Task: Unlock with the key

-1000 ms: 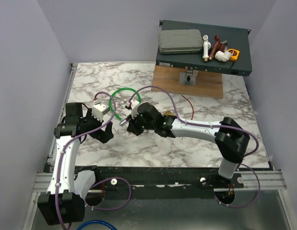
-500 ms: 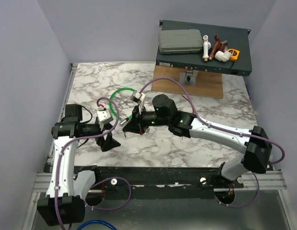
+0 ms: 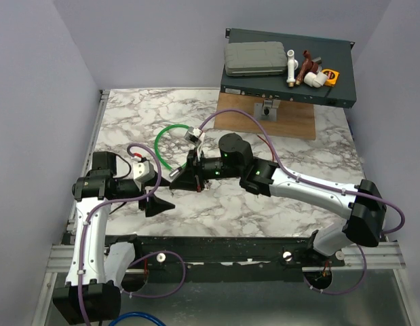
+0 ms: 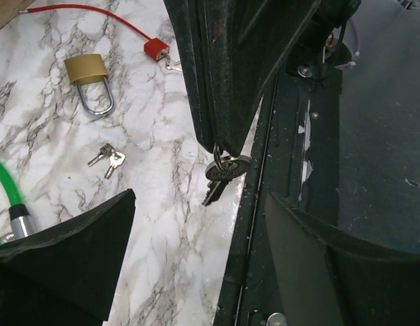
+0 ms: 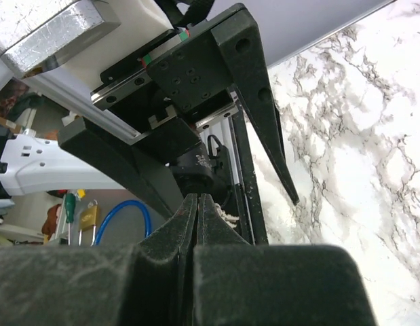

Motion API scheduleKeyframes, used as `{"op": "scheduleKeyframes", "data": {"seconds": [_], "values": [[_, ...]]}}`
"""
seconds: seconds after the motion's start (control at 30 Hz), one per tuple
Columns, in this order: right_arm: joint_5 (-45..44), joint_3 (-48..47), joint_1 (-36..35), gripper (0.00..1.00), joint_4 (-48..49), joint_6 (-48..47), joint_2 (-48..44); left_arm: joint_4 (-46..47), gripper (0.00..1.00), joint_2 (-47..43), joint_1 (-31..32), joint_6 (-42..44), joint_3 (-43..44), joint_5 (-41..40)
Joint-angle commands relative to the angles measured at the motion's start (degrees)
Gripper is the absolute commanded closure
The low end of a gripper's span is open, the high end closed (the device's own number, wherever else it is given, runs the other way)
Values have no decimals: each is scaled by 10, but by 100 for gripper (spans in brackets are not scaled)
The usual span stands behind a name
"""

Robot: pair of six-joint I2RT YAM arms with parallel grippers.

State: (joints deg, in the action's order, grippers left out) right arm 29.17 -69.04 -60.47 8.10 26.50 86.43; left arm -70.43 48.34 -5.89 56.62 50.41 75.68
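Observation:
A small red cable lock with its key in it lies on the marble beside the brass padlock [image 4: 89, 68]. Neither gripper touches it. My right gripper [image 4: 220, 148] [image 5: 198, 197] is shut, pinching the ring of a different, dark key [image 4: 225, 170] that hangs below its tips. My left gripper [image 4: 196, 272] [image 3: 157, 193] is open, one finger [image 4: 67, 251] on each side, just under that hanging dark key. In the top view the right arm hides the padlock and the red lock's key.
A green cable loop [image 3: 170, 132] lies left of the right wrist. Two small loose keys [image 4: 108, 157] rest near the padlock. The table's black front rail [image 4: 260, 204] runs right below the grippers. A wooden board [image 3: 267, 117] and a dark rack box [image 3: 284, 68] carrying parts stand at the back right.
The right arm has risen, its shut gripper now at the left gripper. The left gripper has risen and moved toward the near edge, and its jaws have narrowed a little.

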Motion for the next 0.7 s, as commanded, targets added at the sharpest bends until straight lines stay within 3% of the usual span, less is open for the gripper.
{"op": "scheduleKeyframes", "data": {"seconds": [0.0,0.13,0.3,0.47,0.67], "values": [[22,-20,-8,99,14,8,-1,-74,28,21,-2,98,26,52],[28,-20,-12,99,24,15,1,-118,33,40,-2,146,37,64],[34,-11,-12,99,38,24,0,-141,56,47,-3,174,39,73],[33,0,-13,99,49,28,-3,-155,61,39,-3,190,32,71],[26,12,-13,99,39,19,-11,-152,79,21,-2,182,35,61]]}}
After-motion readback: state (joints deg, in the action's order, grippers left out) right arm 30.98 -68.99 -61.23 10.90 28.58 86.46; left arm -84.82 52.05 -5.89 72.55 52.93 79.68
